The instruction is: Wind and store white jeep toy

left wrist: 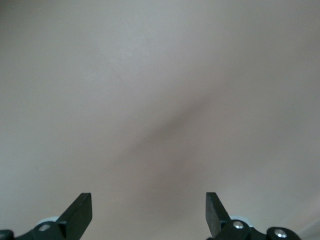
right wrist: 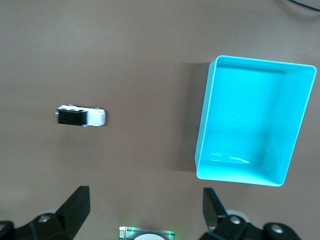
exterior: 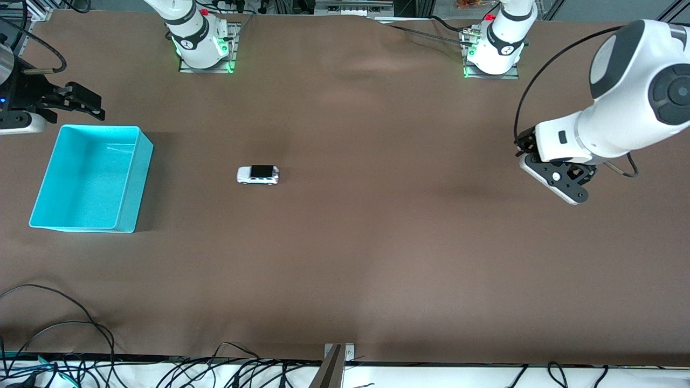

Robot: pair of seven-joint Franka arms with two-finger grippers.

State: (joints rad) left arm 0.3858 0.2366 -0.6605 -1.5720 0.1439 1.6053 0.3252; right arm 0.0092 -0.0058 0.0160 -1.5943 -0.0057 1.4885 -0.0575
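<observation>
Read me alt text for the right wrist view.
A white jeep toy sits alone on the brown table, apart from an empty turquoise bin. The right pincer hangs open over the table, holding nothing.

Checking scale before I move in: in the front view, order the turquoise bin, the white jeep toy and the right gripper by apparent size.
1. Open-topped turquoise plastic bin, clearly largest.
2. Black two-finger right gripper, open, raised by the bin; being higher up may inflate it.
3. Tiny boxy white jeep toy with black roof, smallest.
</observation>
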